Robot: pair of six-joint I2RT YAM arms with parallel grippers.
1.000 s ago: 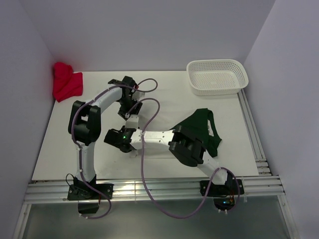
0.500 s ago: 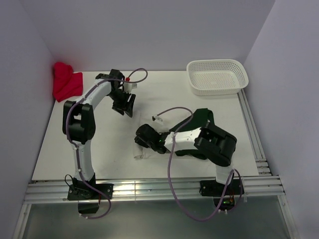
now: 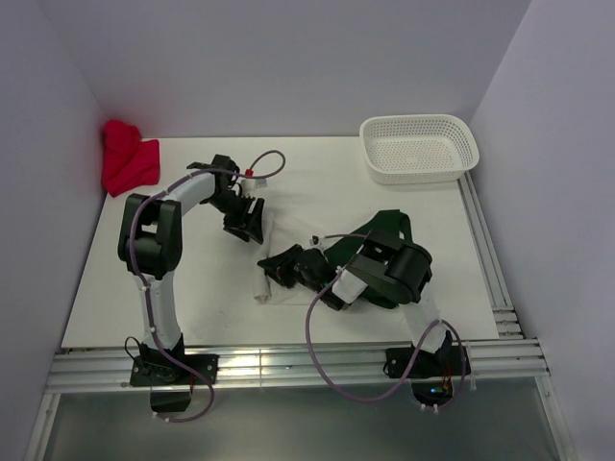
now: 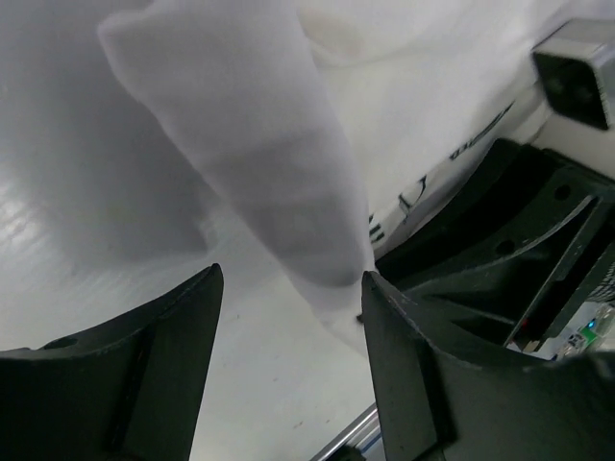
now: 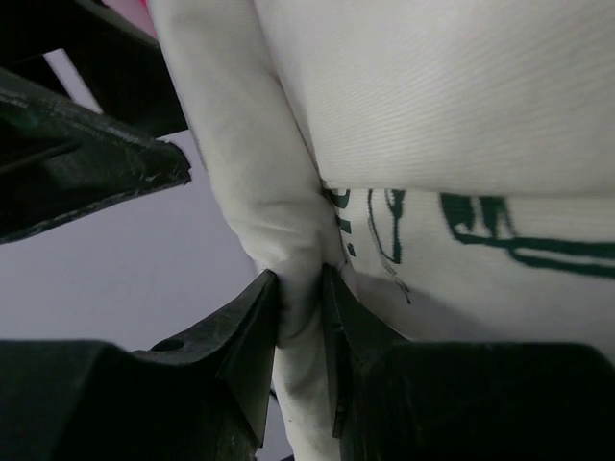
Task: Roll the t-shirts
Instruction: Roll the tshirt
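From above: white surface boxed in by pale walls, white basket at upper right, red cloth at upper left; off-white shirt bunched at centre, dark green shirt right of it, partly under the right arm. From the left wrist: left jaws wide apart, straddling a raised shirt fold, not clamped. From the right wrist: right jaws nearly closed, pinching a fold beside green lettering.

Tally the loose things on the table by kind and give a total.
T-shirts: 2 (white t-shirt, green t-shirt)
Red cloth: 1
Basket: 1
Total: 4
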